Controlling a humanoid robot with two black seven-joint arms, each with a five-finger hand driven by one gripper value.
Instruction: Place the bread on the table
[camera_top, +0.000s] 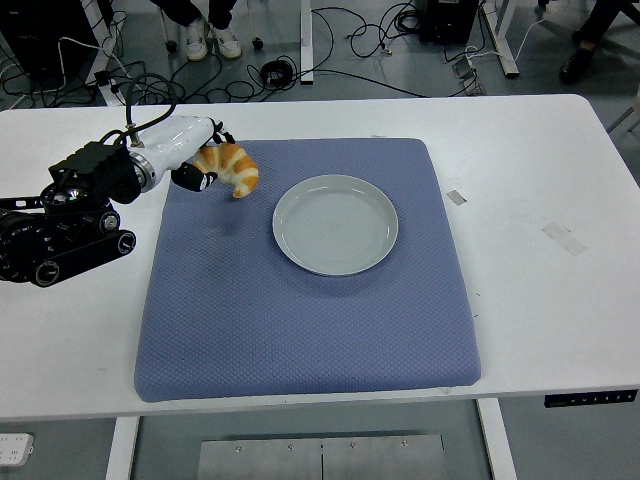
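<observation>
The bread is a golden croissant (232, 168), held in the air over the far left part of the blue mat (300, 320). My left hand (200, 165) is shut on its left end, with the arm coming in from the left edge. A grey plate (335, 225) lies empty on the mat, to the right of the croissant. The right arm is out of view.
The white table (540, 200) has bare surface on both sides of the mat. Small pieces of tape (564, 238) lie on the table's right side. Cables and a person's feet show on the floor beyond the far edge.
</observation>
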